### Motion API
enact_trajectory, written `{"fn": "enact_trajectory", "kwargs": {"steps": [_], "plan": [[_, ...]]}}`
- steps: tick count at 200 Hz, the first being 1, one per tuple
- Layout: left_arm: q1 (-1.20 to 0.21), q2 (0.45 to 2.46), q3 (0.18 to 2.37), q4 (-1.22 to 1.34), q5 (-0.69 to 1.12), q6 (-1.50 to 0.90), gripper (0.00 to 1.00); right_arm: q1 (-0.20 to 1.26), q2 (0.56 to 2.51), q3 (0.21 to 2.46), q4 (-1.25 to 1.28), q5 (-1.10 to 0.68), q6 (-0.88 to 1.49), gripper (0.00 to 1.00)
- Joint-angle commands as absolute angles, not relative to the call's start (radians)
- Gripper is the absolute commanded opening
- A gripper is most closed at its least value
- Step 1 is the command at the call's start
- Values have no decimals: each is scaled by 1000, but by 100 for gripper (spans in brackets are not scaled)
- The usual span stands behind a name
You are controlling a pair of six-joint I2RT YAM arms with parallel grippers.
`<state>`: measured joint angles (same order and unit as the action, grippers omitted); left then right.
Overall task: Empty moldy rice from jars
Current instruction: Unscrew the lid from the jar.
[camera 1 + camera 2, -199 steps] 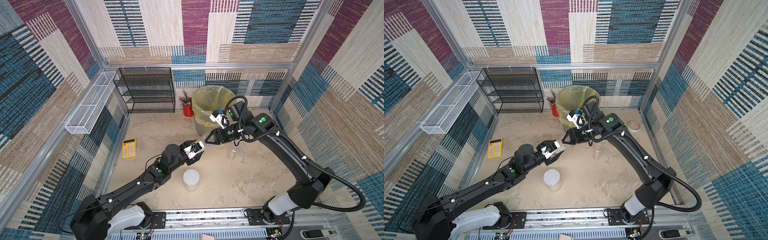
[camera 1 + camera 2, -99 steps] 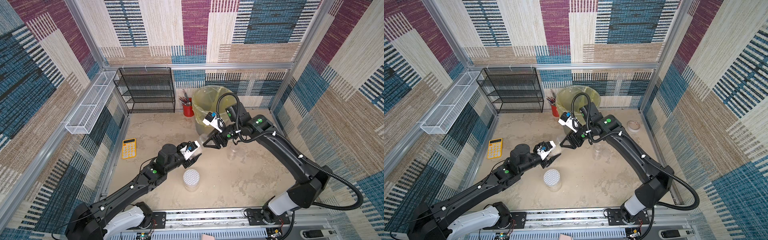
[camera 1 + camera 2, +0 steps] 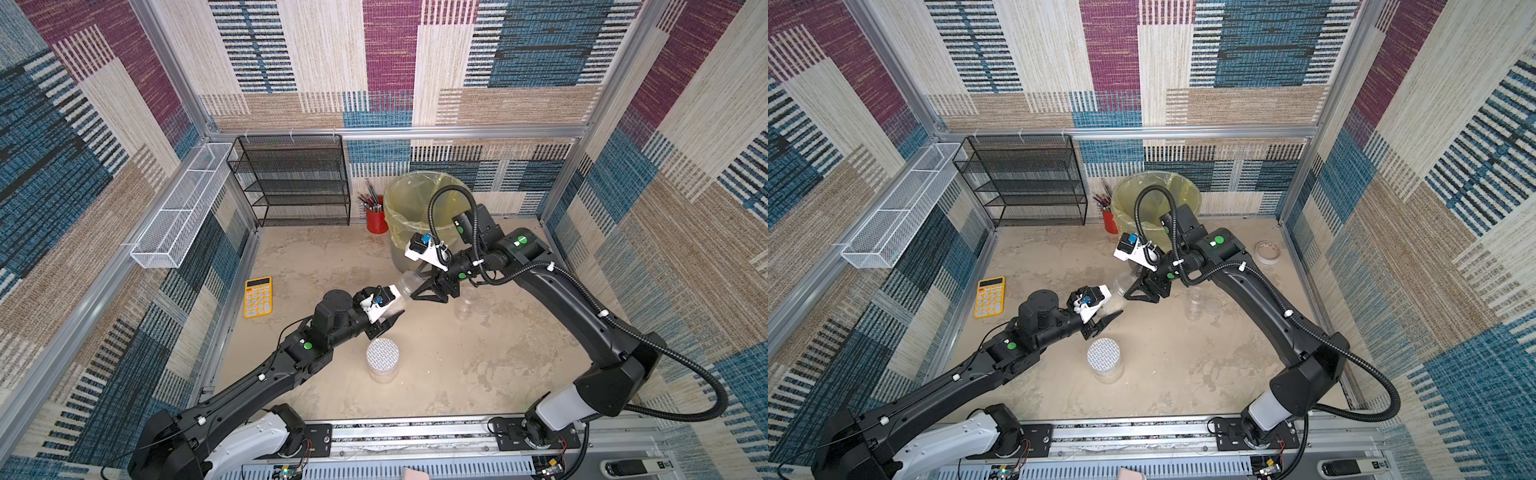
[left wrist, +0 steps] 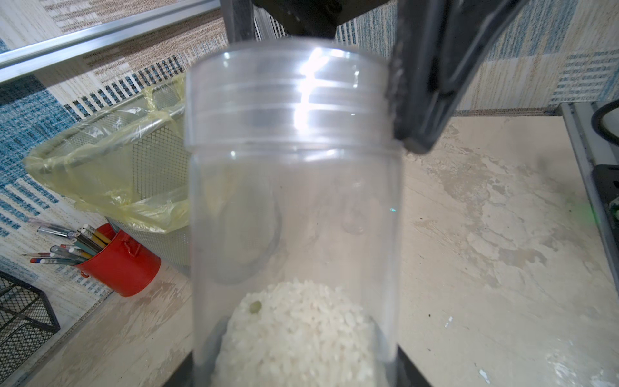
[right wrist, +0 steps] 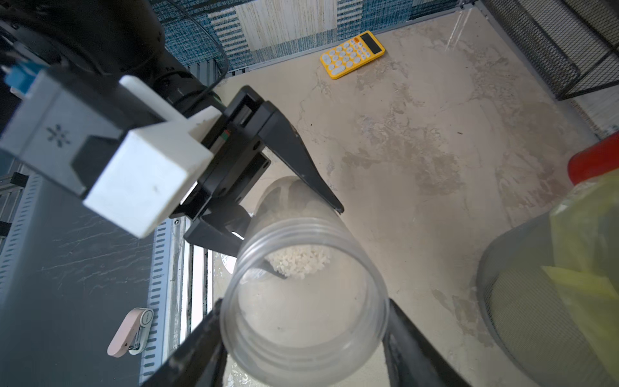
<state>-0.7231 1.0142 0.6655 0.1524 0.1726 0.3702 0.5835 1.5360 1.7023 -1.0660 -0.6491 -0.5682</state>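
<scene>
Left hand (image 5: 291, 228): clamped on the lower body of a lidless clear jar (image 4: 294, 201), which is held tilted above the table (image 3: 457, 374); moldy rice (image 4: 294, 335) is heaped at the jar's base end; right hand (image 5: 303, 305): fingers set apart either side of the threaded mouth; pressure on the rim cannot be told; grid-lidded jar (image 3: 382, 359) is stood on the table nearby.

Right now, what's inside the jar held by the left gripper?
White rice is heaped at the closed end of the jar, with one greenish speck; the rest is empty and lidless. The rice and the left gripper hide the jar's base.
</scene>
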Motion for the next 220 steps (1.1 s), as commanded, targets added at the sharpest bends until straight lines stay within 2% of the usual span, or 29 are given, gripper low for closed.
{"fn": "enact_trajectory", "kwargs": {"steps": [1, 49, 100, 124, 138, 184, 220], "plan": [[-726, 1015, 667, 191, 216, 380, 16, 579, 1495, 1672, -921, -590, -580, 73], [-726, 1017, 671, 199, 201, 381, 16, 578, 1434, 1605, -879, -594, -553, 82], [-726, 1002, 649, 238, 159, 380, 16, 578, 1333, 1516, -803, -587, -456, 83], [-726, 999, 632, 288, 117, 389, 16, 578, 1279, 1484, -715, -541, -240, 84], [-725, 1002, 629, 309, 95, 398, 16, 578, 1272, 1515, -711, -576, -92, 84], [-727, 1038, 632, 368, 24, 446, 16, 578, 1397, 1721, -936, -576, 355, 77], [-729, 1071, 631, 399, 4, 473, 16, 578, 1405, 1658, -905, -545, 546, 77]]}}
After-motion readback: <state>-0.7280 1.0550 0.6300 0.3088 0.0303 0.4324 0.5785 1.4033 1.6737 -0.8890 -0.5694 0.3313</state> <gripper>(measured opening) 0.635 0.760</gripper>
